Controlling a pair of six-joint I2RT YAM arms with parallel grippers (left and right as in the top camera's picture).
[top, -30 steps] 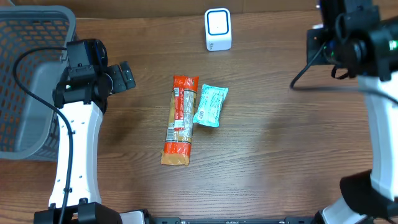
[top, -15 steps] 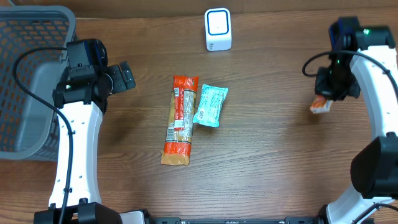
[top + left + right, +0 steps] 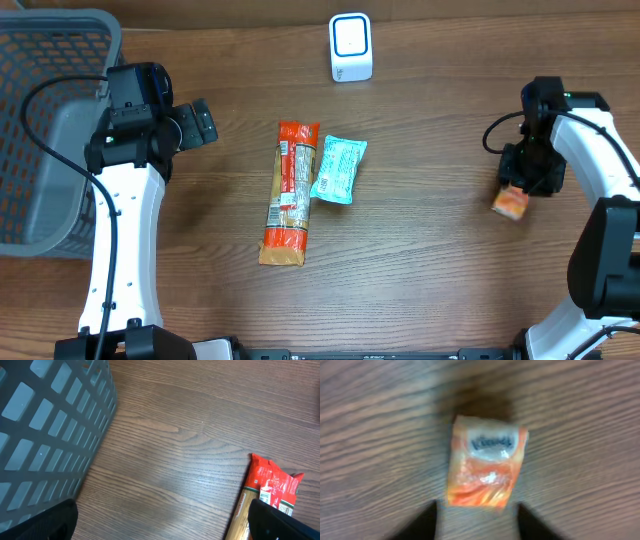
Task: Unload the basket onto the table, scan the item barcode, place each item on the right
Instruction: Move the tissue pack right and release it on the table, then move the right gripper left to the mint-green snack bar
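Observation:
A small orange tissue pack [image 3: 510, 203] lies on the wooden table at the right; in the right wrist view the pack [image 3: 486, 462] sits just beyond my fingertips, free of them. My right gripper [image 3: 522, 185] [image 3: 475, 521] hovers over it, open, jaws wider than the pack. The white scanner [image 3: 351, 47] with a blue-rimmed window stands at the back centre. A long orange-red package [image 3: 290, 192] [image 3: 265, 495] and a teal packet [image 3: 338, 169] lie side by side mid-table. My left gripper [image 3: 200, 125] [image 3: 162, 525] is open and empty, left of the long package.
A grey mesh basket [image 3: 40, 130] [image 3: 50, 425] stands at the far left, close to my left arm. Bare wood separates the mid-table packages from the tissue pack.
My right arm came down from the back right to the table with the orange pack. Its jaws then opened, and the pack now lies on the wood. The left arm stayed still.

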